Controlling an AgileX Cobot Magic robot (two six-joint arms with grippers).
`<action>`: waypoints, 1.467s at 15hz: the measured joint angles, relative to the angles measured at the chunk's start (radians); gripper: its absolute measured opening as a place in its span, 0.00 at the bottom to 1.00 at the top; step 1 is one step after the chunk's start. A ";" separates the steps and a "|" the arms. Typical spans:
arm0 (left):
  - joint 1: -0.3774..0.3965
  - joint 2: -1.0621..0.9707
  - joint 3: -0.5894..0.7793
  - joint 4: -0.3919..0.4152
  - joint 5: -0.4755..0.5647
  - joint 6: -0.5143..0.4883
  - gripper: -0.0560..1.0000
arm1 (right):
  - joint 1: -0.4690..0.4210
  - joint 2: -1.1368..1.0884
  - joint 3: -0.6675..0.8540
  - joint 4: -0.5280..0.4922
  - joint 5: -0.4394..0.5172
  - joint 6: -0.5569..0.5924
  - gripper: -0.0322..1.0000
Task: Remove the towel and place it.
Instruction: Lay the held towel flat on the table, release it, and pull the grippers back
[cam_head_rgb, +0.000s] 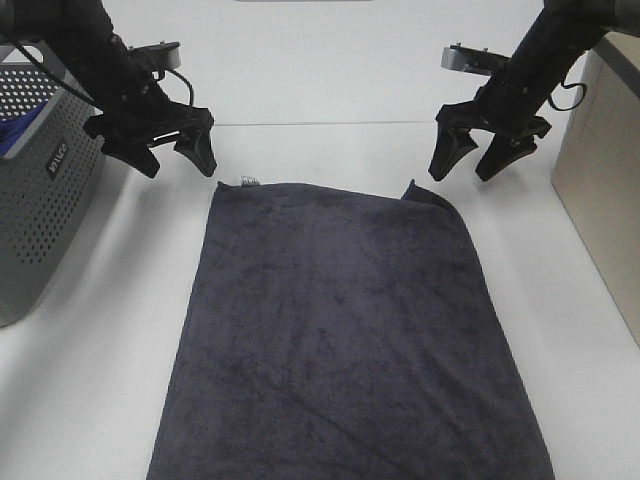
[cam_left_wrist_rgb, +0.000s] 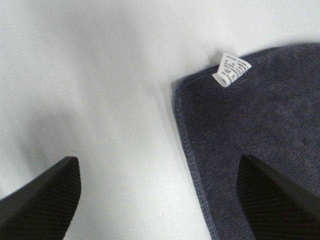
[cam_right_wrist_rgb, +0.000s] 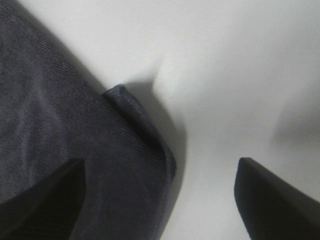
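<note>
The dark charcoal towel (cam_head_rgb: 340, 330) lies flat on the white table, running from the middle down to the front edge. Its small pale tag (cam_head_rgb: 247, 181) sits at the far left corner, also visible as the tag (cam_left_wrist_rgb: 231, 69) in the left wrist view. My left gripper (cam_head_rgb: 180, 158) hovers open just beyond that corner, one finger over the table, the other over the towel (cam_left_wrist_rgb: 260, 140). My right gripper (cam_head_rgb: 472, 158) hangs open above the far right corner, where the towel (cam_right_wrist_rgb: 60, 130) edge is folded up slightly. Neither gripper holds anything.
A grey perforated basket (cam_head_rgb: 40, 190) stands at the left edge with a blue cloth (cam_head_rgb: 15, 133) inside. A beige box-like object (cam_head_rgb: 605, 180) borders the right side. White table (cam_head_rgb: 330, 150) surface lies beyond the towel and along both sides.
</note>
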 joint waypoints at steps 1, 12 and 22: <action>0.012 0.011 -0.001 -0.026 0.000 0.015 0.81 | 0.000 0.015 0.000 0.018 -0.005 -0.016 0.80; 0.030 0.091 -0.010 -0.103 -0.003 0.091 0.81 | -0.001 0.090 -0.016 0.110 -0.052 -0.052 0.80; -0.045 0.131 -0.022 -0.317 -0.011 0.133 0.81 | 0.031 0.093 -0.016 0.241 -0.057 -0.127 0.80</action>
